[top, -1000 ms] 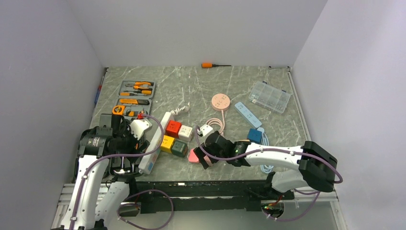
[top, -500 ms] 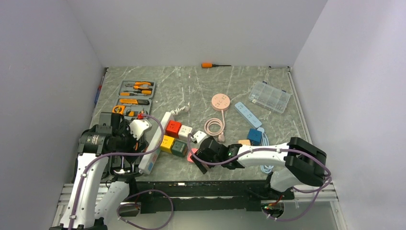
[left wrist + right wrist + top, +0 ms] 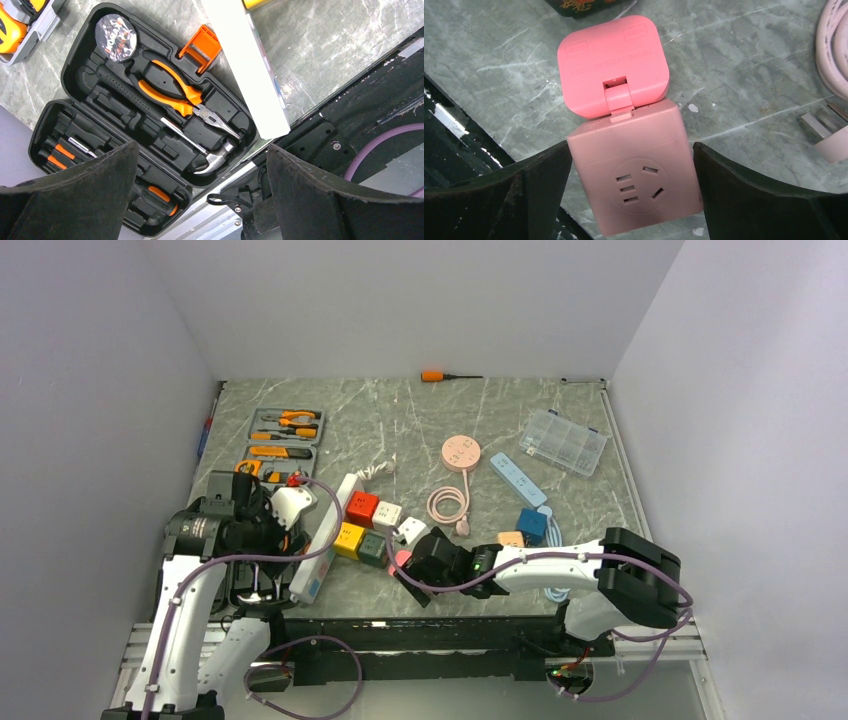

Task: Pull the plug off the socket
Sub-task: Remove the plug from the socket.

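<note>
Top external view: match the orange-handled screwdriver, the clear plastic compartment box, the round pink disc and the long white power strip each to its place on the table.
1 orange-handled screwdriver
2 clear plastic compartment box
3 round pink disc
4 long white power strip

A near left
B far edge, centre
C middle
D far right

Pairs: 1-B, 2-D, 3-C, 4-A

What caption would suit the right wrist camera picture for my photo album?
Right claw straddling a pink cube socket, a coral-pink adapter at its side, on the marble table.
</note>
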Tool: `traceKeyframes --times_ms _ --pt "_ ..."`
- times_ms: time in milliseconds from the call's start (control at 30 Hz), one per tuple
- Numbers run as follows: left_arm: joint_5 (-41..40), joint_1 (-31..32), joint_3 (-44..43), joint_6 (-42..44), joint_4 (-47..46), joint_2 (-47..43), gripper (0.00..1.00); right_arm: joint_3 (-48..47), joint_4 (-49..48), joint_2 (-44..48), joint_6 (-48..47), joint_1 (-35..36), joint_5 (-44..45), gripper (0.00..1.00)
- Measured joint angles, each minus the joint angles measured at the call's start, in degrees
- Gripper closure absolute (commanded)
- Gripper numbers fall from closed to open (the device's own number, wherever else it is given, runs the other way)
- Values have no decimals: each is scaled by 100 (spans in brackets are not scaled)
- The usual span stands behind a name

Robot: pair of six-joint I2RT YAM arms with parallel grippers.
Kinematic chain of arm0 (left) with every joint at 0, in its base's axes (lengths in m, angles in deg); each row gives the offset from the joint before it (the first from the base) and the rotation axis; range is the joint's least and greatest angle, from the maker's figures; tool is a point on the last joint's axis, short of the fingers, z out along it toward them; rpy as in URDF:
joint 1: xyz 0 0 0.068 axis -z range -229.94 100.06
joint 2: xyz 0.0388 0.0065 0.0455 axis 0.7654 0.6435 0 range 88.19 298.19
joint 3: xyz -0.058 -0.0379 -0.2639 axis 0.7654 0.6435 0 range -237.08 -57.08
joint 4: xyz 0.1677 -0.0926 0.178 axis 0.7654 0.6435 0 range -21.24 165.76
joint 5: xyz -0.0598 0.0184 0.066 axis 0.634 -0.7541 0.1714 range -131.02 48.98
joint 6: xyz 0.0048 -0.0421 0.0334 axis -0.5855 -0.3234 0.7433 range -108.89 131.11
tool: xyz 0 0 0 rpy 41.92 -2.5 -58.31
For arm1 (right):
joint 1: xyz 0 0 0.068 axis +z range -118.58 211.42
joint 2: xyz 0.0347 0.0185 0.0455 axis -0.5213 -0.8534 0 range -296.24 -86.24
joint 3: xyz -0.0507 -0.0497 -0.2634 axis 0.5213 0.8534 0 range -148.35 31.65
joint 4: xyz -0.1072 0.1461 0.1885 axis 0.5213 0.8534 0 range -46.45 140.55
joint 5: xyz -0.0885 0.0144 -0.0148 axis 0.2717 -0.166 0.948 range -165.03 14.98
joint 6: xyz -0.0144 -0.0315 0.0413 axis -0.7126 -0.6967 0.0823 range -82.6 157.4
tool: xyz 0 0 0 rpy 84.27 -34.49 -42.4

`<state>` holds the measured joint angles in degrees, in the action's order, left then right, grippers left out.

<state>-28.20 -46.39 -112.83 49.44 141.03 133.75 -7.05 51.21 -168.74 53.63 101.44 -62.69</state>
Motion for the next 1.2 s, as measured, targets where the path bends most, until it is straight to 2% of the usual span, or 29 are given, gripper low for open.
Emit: traceKeyframes --times_ms 133,300,467,600,900,1200 --pt "57 0 -2 0 -7 44 1 -26 -22 -24 -55 0 96 25" --pt "236 0 -83 2 -4 181 1 -46 -120 -199 -74 2 111 49" --pt "667 2 -219 168 -92 164 1 -74 -173 -247 -66 7 107 75" --pt "981 116 -219 516 -216 -103 1 -96 -122 -240 -63 4 105 100" --pt "1115 1038 -72 1373 -636 -511 1 -101 334 507 -57 -57 -42 100" --pt "785 2127 33 1434 -1552 -579 1 -111 669 1727 7 -444 -529 100"
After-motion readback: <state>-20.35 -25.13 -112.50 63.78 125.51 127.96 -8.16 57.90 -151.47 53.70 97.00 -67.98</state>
